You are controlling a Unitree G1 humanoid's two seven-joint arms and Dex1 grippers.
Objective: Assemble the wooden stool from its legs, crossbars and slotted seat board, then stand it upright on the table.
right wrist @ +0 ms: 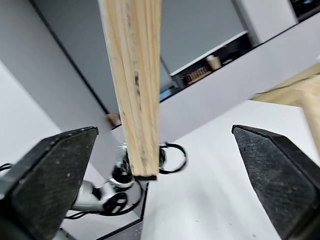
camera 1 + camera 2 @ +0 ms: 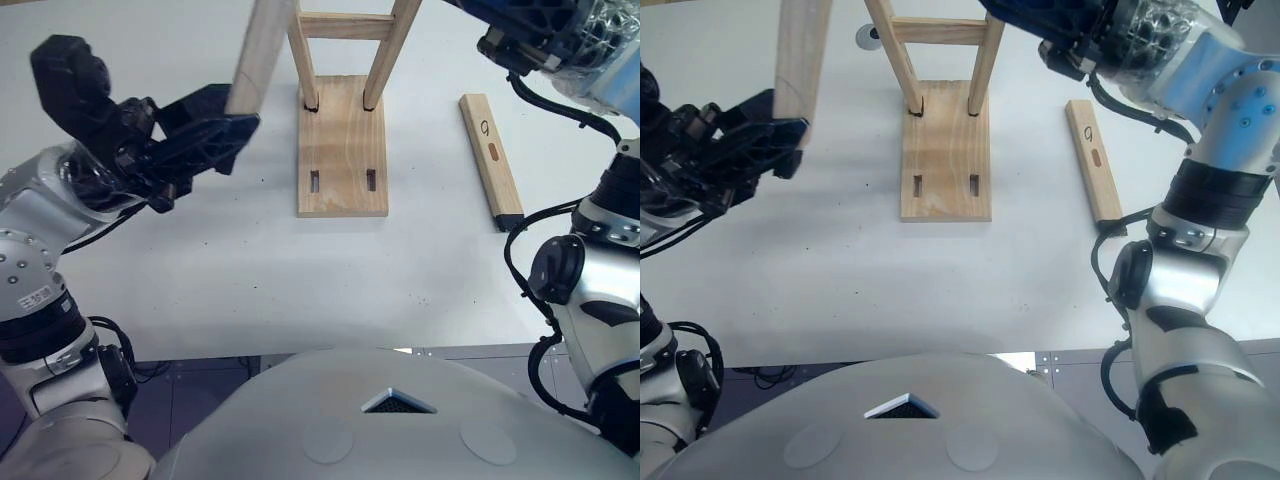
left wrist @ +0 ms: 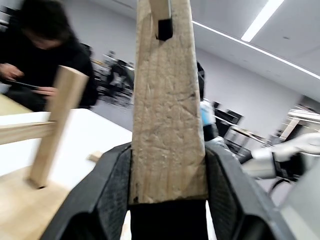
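White table point(image 2: 200, 260), seat board point(image 2: 343, 150), perhaps loose leg point(image 2: 490, 160)

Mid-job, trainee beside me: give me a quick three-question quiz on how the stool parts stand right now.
1. How many slots in the seat board are empty?
2. True or false: the left tool is open and holds nothing.
3. On which side of the seat board does the loose leg lie on the table? A) robot's left B) robot's right C) on top of the board

Key
1. Two, the near pair; the far pair hold legs.
2. False: it is shut on a wooden leg.
3. B
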